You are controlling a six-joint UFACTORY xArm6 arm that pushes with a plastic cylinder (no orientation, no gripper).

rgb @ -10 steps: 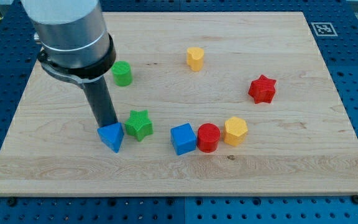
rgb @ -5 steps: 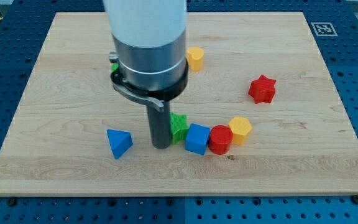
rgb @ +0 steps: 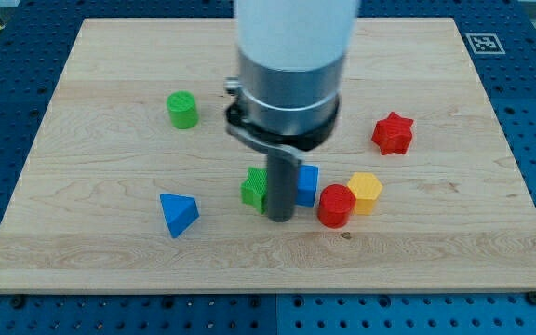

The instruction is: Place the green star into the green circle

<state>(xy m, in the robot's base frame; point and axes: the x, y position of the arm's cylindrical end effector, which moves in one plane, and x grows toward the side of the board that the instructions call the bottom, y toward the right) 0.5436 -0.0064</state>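
Observation:
The green star (rgb: 253,188) lies near the board's middle, partly hidden behind my rod. My tip (rgb: 280,218) rests on the board just to the star's right, between it and the blue cube (rgb: 307,183). The green circle block (rgb: 182,110) stands towards the view's upper left, well apart from the star.
A red cylinder (rgb: 335,206) and a yellow hexagon block (rgb: 365,193) sit right of the blue cube. A blue triangle block (rgb: 177,213) lies at the lower left. A red star (rgb: 392,133) is at the right. The arm's body hides the board's upper middle.
My tip moved right, from the blue triangle past the green star to between star and blue cube. The star, blue cube, red cylinder and yellow hexagon were pushed to the right.

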